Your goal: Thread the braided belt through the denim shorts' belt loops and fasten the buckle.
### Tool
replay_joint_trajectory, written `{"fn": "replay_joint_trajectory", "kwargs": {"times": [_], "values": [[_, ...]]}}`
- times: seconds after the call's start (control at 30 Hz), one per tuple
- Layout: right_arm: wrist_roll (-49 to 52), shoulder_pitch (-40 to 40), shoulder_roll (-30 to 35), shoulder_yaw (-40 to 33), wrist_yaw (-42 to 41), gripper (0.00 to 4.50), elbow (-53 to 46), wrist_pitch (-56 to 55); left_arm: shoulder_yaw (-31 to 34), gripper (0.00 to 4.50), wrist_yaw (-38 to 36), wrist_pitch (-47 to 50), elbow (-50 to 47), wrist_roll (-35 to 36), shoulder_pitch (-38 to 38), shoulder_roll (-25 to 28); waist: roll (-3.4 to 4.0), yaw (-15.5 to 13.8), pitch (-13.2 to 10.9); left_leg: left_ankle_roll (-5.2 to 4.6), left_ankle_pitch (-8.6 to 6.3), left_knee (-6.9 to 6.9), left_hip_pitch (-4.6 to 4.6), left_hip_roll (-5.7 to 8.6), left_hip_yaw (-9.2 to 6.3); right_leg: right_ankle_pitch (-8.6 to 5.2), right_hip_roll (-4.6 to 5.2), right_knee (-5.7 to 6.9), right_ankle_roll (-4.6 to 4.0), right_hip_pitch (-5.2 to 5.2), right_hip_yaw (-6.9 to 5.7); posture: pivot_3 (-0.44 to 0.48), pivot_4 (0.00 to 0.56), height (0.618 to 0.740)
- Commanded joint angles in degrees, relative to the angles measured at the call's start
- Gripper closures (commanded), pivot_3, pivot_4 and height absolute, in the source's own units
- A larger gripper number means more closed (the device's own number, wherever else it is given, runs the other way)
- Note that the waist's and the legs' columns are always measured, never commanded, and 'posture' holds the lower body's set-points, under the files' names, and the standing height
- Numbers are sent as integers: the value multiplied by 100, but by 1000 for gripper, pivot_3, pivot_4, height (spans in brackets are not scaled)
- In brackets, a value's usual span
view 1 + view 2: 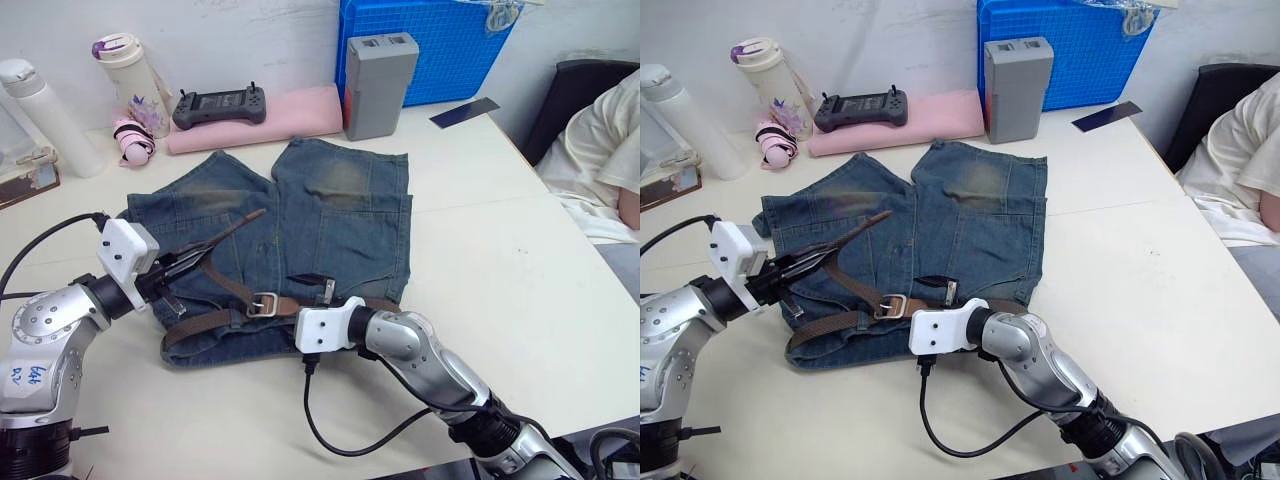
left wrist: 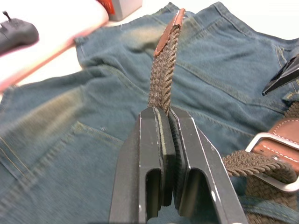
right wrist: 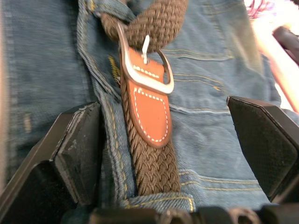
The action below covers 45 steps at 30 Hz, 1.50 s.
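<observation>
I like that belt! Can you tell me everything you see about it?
The belt is a dark brown woven strap with tan leather ends and a silver buckle. It lies across the waistband of the blue jean shorts on the table. The strap already passes through the buckle. The left gripper is shut on the strap's free end, holding its leather tip up. The open right gripper straddles the strap near the buckle.

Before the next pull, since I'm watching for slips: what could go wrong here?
The left claw pinches the braided belt on a narrow patch of strap, so a hard tug might slip it free. The strap already passes through the buckle, and pulling could drag the denim shorts across the table. The right claw is open around the belt, so nothing steadies the waistband.
</observation>
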<state>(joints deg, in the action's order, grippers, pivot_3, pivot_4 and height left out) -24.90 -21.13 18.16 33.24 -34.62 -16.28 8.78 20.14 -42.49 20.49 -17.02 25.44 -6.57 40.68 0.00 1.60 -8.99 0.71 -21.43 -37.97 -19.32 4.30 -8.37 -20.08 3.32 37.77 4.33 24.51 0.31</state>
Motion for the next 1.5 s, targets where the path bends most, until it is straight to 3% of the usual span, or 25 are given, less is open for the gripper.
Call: {"fn": "replay_joint_trajectory", "kwargs": {"times": [0.03, 0.63, 0.8, 0.87, 0.93, 1.27, 1.33, 1.47, 1.5], "values": [[-169, 39, -83, -132, 235, 23, -200, -44, 175, 4500, 50, 3, -129, 82, -39, 90, 0, 1, 0, 0, 0, 0, 0, 0, 0, 0, -1, 0, 0, 1, 0, 0, 150, 739], [-40, 283, -65, -212, 123, 23, -277, 121, 37, 4500, 140, -34, -118, 29, -63, -38, -1, -2, 1, 0, 0, -3, 0, 0, 3, 0, -1, 1, 0, 1, 1, 0, 150, 739], [-20, 260, -57, -251, 111, 23, -262, 118, 25, 4500, 158, -46, -112, 27, -56, -65, -4, 41, 1, 0, 0, -4, 0, 0, 4, 0, -1, 2, 0, 1, 2, 0, 150, 735], [14, 264, -81, -314, 133, 23, -253, 119, 16, 4500, 173, -53, -111, 26, -56, -75, -1, 102, -1, -2, 49, 17, 0, 102, -215, -17, 100, 19, -5, -101, -180, 0, 150, 733], [20, 244, -94, -341, 120, 23, -236, 134, 11, 4500, 184, -58, -110, 28, -60, -82, -2, 39, 1, 2, 109, 30, -6, 218, -427, -32, 193, 9, 15, -130, -283, 0, 150, 733], [11, 257, -2, -289, 16, 23, -260, -35, 38, 4500, 210, -46, -129, 52, -47, -77, -7, 16, 3, 0, 105, 55, 7, 180, -284, -25, 142, 3, 27, -75, -126, 0, 150, 731], [9, 262, 20, -286, 9, 23, -256, -52, 41, 4500, 211, -41, -132, 55, -40, -75, -7, 71, 3, 1, 108, 66, 4, 190, -321, -26, 158, 20, 26, -94, -165, 0, 150, 729], [84, 268, 17, -353, 26, 23, -269, -51, 35, 4500, 214, -39, -124, 47, -34, -81, -5, 101, 3, -15, 169, 58, -20, 311, -532, -66, 305, 13, 51, -169, -382, 0, 150, 727], [65, 263, 27, -361, 32, 23, -265, -61, 32, 4500, 214, -38, -119, 47, -35, -83, -7, 48, 5, -16, 169, 58, -16, 311, -509, -65, 289, 18, 51, -163, -333, 0, 150, 727]]}}
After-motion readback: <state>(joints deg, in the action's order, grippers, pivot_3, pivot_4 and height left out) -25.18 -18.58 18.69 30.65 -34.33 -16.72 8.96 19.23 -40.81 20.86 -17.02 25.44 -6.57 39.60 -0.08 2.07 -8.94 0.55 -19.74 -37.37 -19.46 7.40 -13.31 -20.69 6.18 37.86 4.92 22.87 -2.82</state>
